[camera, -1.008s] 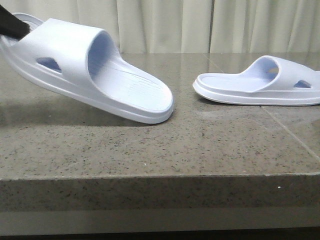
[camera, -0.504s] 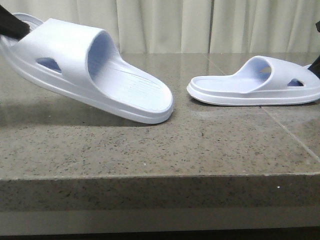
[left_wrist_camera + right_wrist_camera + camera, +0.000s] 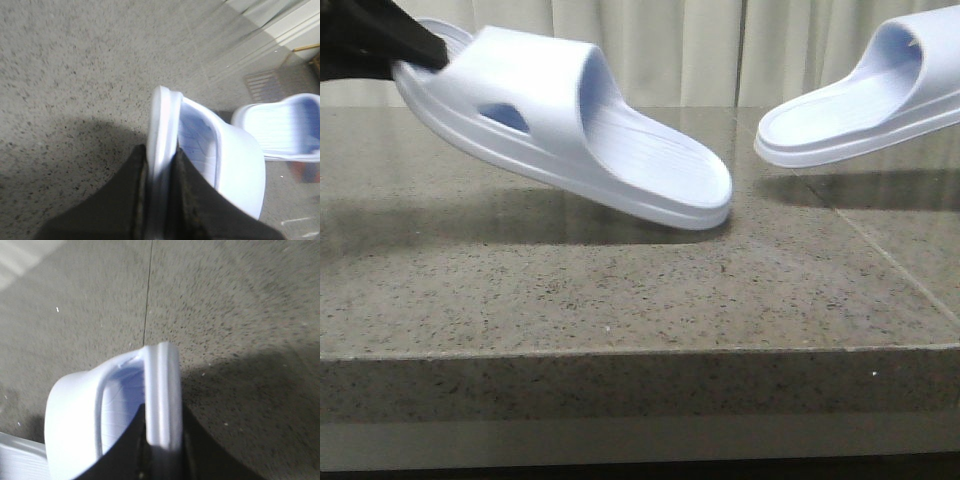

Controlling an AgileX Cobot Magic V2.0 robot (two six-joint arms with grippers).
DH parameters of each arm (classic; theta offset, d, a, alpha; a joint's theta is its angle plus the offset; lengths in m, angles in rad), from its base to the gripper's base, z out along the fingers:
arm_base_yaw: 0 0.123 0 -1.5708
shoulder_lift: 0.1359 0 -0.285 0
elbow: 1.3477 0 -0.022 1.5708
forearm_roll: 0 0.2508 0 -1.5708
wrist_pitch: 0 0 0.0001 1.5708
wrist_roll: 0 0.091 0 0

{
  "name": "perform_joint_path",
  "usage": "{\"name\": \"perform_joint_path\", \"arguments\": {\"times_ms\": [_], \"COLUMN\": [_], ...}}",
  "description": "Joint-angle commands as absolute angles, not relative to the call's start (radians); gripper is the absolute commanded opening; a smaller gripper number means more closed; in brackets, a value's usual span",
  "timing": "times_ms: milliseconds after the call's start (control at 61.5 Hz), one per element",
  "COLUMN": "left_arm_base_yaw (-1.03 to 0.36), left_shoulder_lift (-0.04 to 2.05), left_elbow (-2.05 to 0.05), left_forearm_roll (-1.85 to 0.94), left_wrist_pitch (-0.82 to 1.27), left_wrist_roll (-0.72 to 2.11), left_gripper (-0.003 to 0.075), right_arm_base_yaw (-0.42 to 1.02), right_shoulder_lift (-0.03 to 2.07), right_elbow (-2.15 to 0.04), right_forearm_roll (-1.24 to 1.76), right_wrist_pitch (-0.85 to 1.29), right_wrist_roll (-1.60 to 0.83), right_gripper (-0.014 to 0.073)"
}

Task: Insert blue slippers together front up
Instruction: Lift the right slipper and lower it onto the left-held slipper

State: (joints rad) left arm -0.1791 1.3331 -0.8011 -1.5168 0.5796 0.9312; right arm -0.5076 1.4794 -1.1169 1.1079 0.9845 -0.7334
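Blue slippers [image 3: 570, 130] [image 3: 860, 100] aloft, apart over granite table [image 3: 620, 300], curtain [image 3: 670, 50] behind

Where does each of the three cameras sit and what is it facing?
Front: low at the table edge, facing forward at both lifted slippers; left gripper shows.
Left wrist: above the left slipper, looking down at the table.
Right wrist: above the right slipper, fingers visible.
All views share the slippers.
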Motion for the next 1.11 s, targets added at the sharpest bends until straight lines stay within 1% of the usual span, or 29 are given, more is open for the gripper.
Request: {"name": "perform_joint_path", "arguments": {"times_ms": [0,81,260,488,699,862,992,1089], "left_arm_base_yaw": [-0.241,-0.279,-0.291,-0.291,-0.291,-0.291,-0.291,-0.291], "left_shoulder_lift": [1.348,1.409,1.490,1.495,1.495,1.495,1.495,1.495], "left_elbow": [-0.830,-0.848,-0.858,-0.858,-0.858,-0.858,-0.858,-0.858], "left_forearm_roll": [-1.614,-1.636,-1.641,-1.641,-1.641,-1.641,-1.641,-1.641], "left_wrist_pitch": [0.518,0.510,0.492,0.492,0.494,0.492,0.492,0.496], "left_wrist_roll": [0.942,0.944,0.950,0.963,0.963,0.965,0.965,0.966], "left_gripper": [-0.0020,-0.0020,-0.0020,-0.0020,-0.0020,-0.0020,-0.0020,-0.0020], "right_arm_base_yaw": [-0.544,-0.547,-0.495,-0.346,-0.131,0.095,0.276,0.342], "right_shoulder_lift": [1.400,1.382,1.380,1.380,1.380,1.385,1.414,1.439], "right_elbow": [-1.087,-1.021,-0.928,-0.911,-0.893,-0.830,-0.824,-0.824], "right_forearm_roll": [1.187,1.226,1.311,1.323,1.340,1.404,1.432,1.433], "right_wrist_pitch": [1.026,1.018,1.014,0.924,0.724,0.541,0.440,0.385], "right_wrist_roll": [-0.724,-0.727,-0.804,-0.816,-0.780,-0.776,-0.777,-0.777], "right_gripper": [-0.0113,-0.0113,-0.0114,-0.0114,-0.0108,-0.0108,-0.0108,-0.0108]}}
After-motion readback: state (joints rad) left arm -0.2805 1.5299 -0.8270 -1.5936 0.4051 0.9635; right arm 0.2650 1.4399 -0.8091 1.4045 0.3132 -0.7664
